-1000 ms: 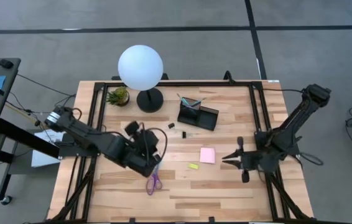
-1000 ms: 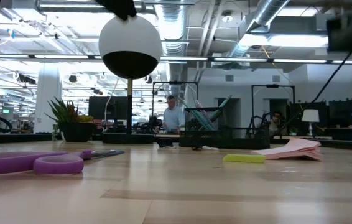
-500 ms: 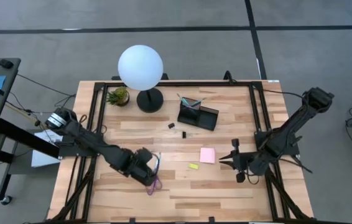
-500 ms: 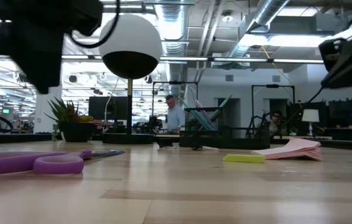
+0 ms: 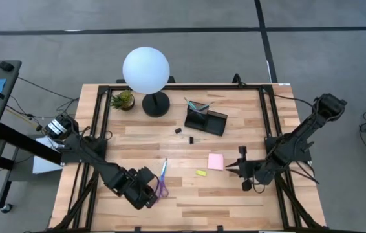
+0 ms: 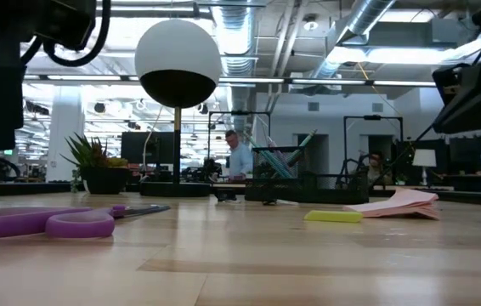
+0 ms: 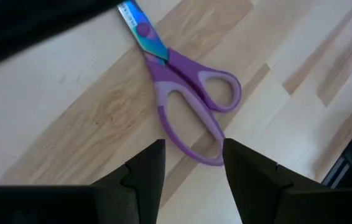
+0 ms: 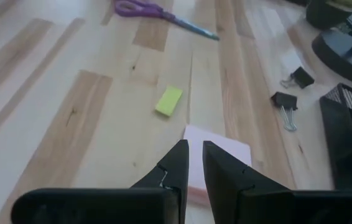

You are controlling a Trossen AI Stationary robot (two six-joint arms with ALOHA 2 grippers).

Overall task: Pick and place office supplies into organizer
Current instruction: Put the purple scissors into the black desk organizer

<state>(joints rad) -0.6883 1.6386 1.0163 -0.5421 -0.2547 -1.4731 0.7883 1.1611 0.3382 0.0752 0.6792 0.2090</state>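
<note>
Biggest thing on the wooden table (image 5: 235,194) is the white globe lamp (image 5: 145,70), parked at about 11 o'clock, and the black organizer (image 5: 205,119) is found just past centre toward 12, with a few pens already stuck in it. The left gripper (image 7: 191,168) is hovered near 7 o'clock with its fingers spread apart and nothing held; the purple-handled scissors (image 5: 161,183) are lying flat right in front of it, handle loops nearest the fingers, long axis running toward 12 with the blade tip pointing up-table. So the scissors look like that arm's job. The right gripper (image 8: 193,163) is parked around 4 o'clock, fingers nearly pinched together and empty, with the pink sticky pad (image 5: 216,161) just ahead of it and the tiny yellow piece (image 5: 201,173) beside that.
</note>
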